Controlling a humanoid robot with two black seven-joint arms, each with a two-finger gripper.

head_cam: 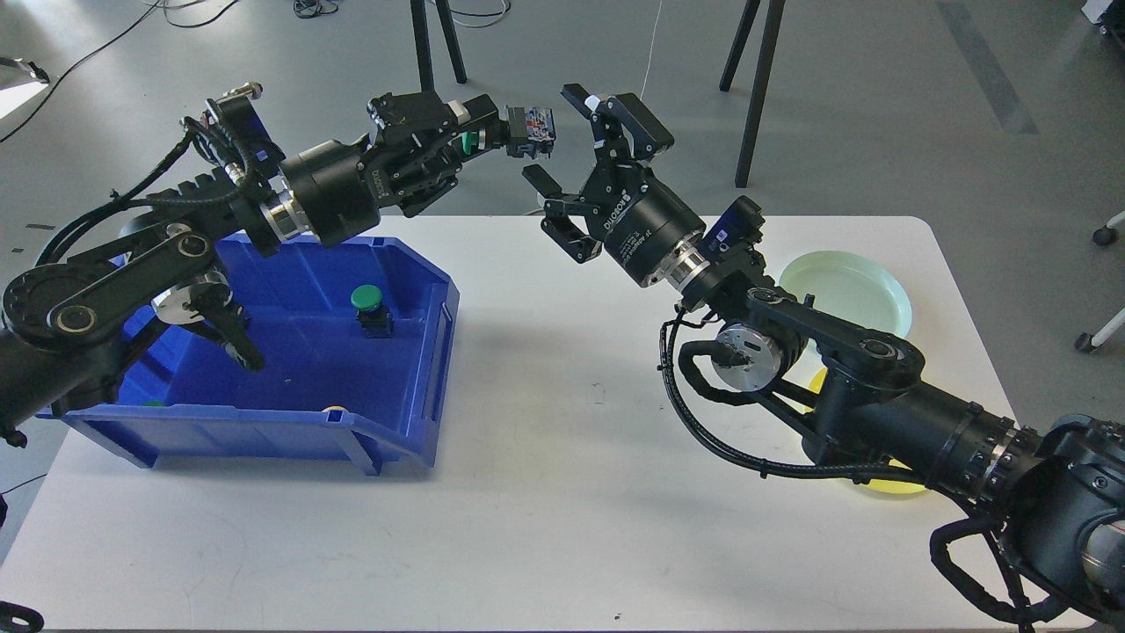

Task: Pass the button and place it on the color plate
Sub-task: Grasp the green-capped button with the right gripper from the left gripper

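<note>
My left gripper point(479, 134) is shut on a green-capped button point(530, 123), held sideways in the air above the table's far edge, its contact block pointing right. My right gripper point(555, 139) is open, its fingers spread just right of the button's contact block, close to it but apart. The pale green plate point(848, 286) lies at the right. The yellow plate point(879, 485) is mostly hidden under my right arm. Another green button point(367, 303) stands in the blue bin point(444, 308).
The white table point(562, 510) carries the bin at the left and the plates at the right. Small green point(154, 403) and orange point(332, 409) button caps peek over the bin's front rim. Stand legs and cables are on the floor behind.
</note>
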